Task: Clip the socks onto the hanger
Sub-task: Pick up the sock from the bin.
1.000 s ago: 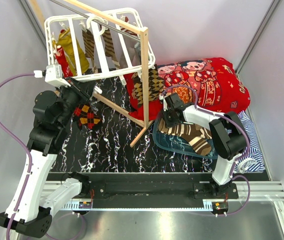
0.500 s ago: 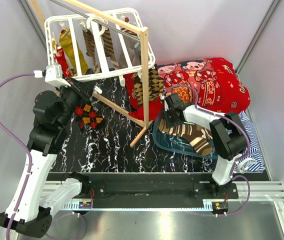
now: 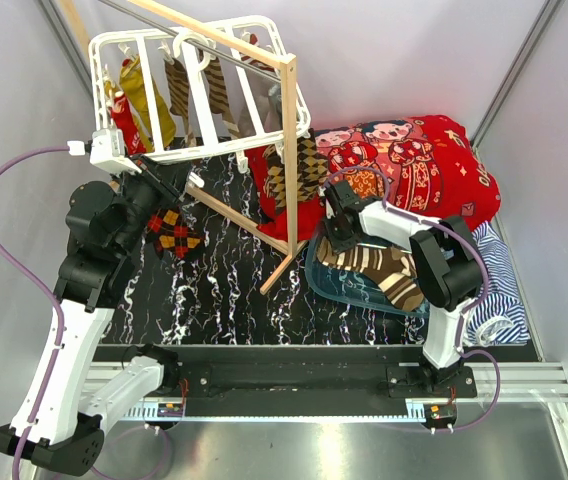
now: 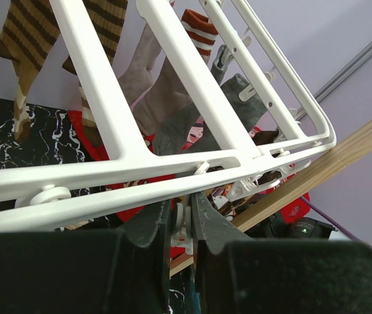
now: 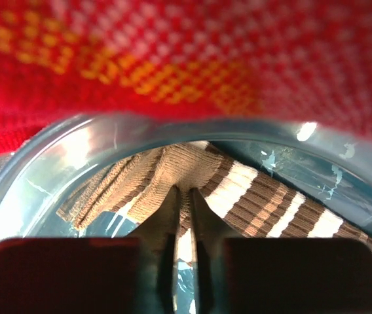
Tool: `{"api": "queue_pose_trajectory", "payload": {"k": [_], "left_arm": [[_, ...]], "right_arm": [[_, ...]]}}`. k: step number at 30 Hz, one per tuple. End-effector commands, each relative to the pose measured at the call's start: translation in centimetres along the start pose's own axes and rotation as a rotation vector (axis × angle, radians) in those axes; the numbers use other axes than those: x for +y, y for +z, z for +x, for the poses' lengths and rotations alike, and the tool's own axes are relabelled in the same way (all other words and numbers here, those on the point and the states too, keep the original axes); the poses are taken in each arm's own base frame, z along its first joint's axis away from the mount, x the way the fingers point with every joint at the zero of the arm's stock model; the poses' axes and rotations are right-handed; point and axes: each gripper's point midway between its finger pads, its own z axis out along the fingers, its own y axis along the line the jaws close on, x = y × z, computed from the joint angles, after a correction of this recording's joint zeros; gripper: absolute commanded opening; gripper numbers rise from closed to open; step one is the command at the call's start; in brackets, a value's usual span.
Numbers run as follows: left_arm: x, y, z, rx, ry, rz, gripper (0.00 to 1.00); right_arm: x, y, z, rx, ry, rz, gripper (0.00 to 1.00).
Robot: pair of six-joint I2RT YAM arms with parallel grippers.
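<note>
The white hanger point(image 3: 196, 151) hangs at the back left with mustard point(image 3: 150, 100), brown striped point(image 3: 178, 92) and red point(image 3: 124, 128) socks clipped on. My left gripper point(image 3: 176, 188) is under its near bar point(image 4: 107, 171), shut on a white clip point(image 4: 186, 226). A red-black-yellow argyle sock point(image 3: 174, 232) dangles just below it. My right gripper point(image 3: 334, 243) is inside the teal tub point(image 3: 364, 292), shut on a pinched fold of the brown-and-cream striped sock point(image 3: 389, 272), also in the right wrist view point(image 5: 264, 196).
A bare-wood rack point(image 3: 289, 150) stands between the arms, its post beside the hanger. A brown diamond-patterned sock point(image 3: 299, 168) hangs by the post. The big red cartoon blanket point(image 3: 414, 160) lies behind the tub, and blue-white striped cloth point(image 3: 499, 290) at the right.
My right wrist has shifted slightly left over the tub, still pinching the striped sock. The argyle sock under my left gripper has swung a little.
</note>
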Motion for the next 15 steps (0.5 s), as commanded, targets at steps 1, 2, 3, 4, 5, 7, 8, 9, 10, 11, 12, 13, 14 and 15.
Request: {"api": "queue_pose_trajectory", "payload": {"k": [1, 2, 3, 4, 5, 7, 8, 9, 10, 11, 12, 13, 14, 15], "left_arm": [[-0.3, -0.6, -1.1, -0.022, 0.021, 0.003, 0.12], [-0.3, -0.6, -1.1, -0.021, 0.022, 0.004, 0.12], [-0.3, -0.6, -1.1, -0.023, 0.020, 0.004, 0.12], [-0.4, -0.7, -1.2, -0.024, 0.020, 0.004, 0.12], [-0.3, -0.7, -1.2, -0.025, 0.022, 0.003, 0.12], [-0.4, -0.7, -1.2, -0.023, 0.020, 0.004, 0.12], [-0.4, -0.7, -1.2, -0.022, 0.022, 0.005, 0.12], [-0.5, -0.8, -1.3, -0.027, 0.019, 0.009, 0.12], [-0.5, -0.7, -1.3, -0.024, 0.020, 0.008, 0.12], [-0.5, -0.7, -1.3, -0.024, 0.019, 0.011, 0.12], [-0.5, -0.7, -1.3, -0.026, 0.017, 0.011, 0.12], [-0.6, -0.7, -1.4, -0.027, 0.017, 0.013, 0.12], [-0.6, -0.7, -1.3, -0.026, 0.017, 0.014, 0.12], [-0.6, -0.7, -1.3, -0.024, 0.017, 0.015, 0.12]], "right_arm": [[-0.3, 1.2, 2.1, 0.090, 0.011, 0.033, 0.04], [-0.3, 0.9, 2.1, 0.088, 0.011, 0.031, 0.02], [-0.3, 0.7, 2.0, 0.083, 0.012, 0.029, 0.00], [-0.1, 0.3, 1.8, 0.073, 0.014, 0.022, 0.00], [0.0, -0.7, 1.0, 0.040, 0.022, 0.016, 0.00], [0.2, -1.9, 0.2, 0.004, 0.020, 0.009, 0.00], [0.4, -3.2, -0.7, -0.035, 0.020, 0.002, 0.00], [0.4, -4.0, -1.2, -0.056, 0.018, -0.002, 0.00], [0.5, -4.8, -1.7, -0.078, 0.018, -0.006, 0.00], [1.1, -6.2, -2.4, -0.116, 0.012, -0.038, 0.00], [1.2, -7.0, -2.8, -0.139, 0.012, -0.044, 0.00], [1.4, -7.7, -3.1, -0.157, 0.011, -0.057, 0.00], [1.6, -9.0, -3.7, -0.192, 0.005, -0.067, 0.00], [1.7, -9.5, -3.8, -0.201, 0.005, -0.071, 0.00]]}}
